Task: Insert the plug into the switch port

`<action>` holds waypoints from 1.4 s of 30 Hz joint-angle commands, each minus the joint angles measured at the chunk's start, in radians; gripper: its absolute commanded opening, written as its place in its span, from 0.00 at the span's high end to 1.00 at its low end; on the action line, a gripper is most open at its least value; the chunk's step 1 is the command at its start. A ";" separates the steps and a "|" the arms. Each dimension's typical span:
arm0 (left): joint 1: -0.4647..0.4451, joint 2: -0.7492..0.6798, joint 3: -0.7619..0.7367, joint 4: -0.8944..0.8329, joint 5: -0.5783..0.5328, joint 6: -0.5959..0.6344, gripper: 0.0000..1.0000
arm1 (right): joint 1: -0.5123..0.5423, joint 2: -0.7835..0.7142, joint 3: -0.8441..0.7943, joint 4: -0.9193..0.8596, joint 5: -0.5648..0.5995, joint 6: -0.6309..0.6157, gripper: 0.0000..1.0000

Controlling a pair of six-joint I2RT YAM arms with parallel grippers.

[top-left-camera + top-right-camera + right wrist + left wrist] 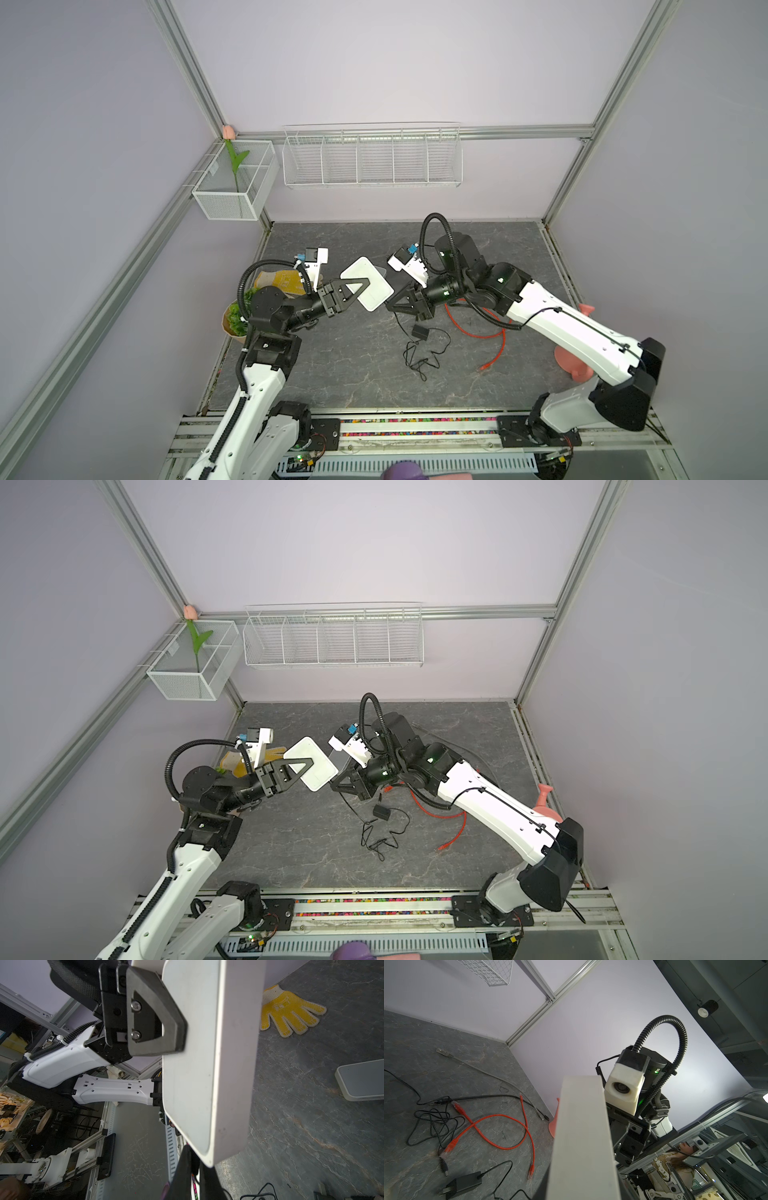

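The table (353, 374) carries loose cabling. Above it, the switch (374, 294) is pinched across its broad faces by the left gripper (362, 286). It is a flat, rigid white box, probably light, and its smooth faces may slip. The right gripper (392, 301) is just beside the switch edge, pressed together; whether it holds anything cannot be told. An orange cable (503, 343) lies limp, with its plug (484, 367) free on the table. Grasp the plug behind its latch, which is likely brittle.

No legible text, label, brand or number in any view, printed mark on back of yellow glove (291, 1009) blurred, not readable, same glove in both top views too small to make out.
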 commanded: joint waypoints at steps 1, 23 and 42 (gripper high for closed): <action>-0.056 -0.016 0.006 -0.036 0.111 0.016 1.00 | -0.008 0.016 0.040 0.162 0.026 -0.005 0.94; -0.114 -0.104 -0.052 -0.119 0.138 0.033 1.00 | -0.024 -0.007 0.035 0.181 0.048 -0.028 0.93; -0.177 -0.116 -0.089 -0.142 0.131 0.045 1.00 | -0.026 0.019 0.056 0.204 0.048 -0.031 0.93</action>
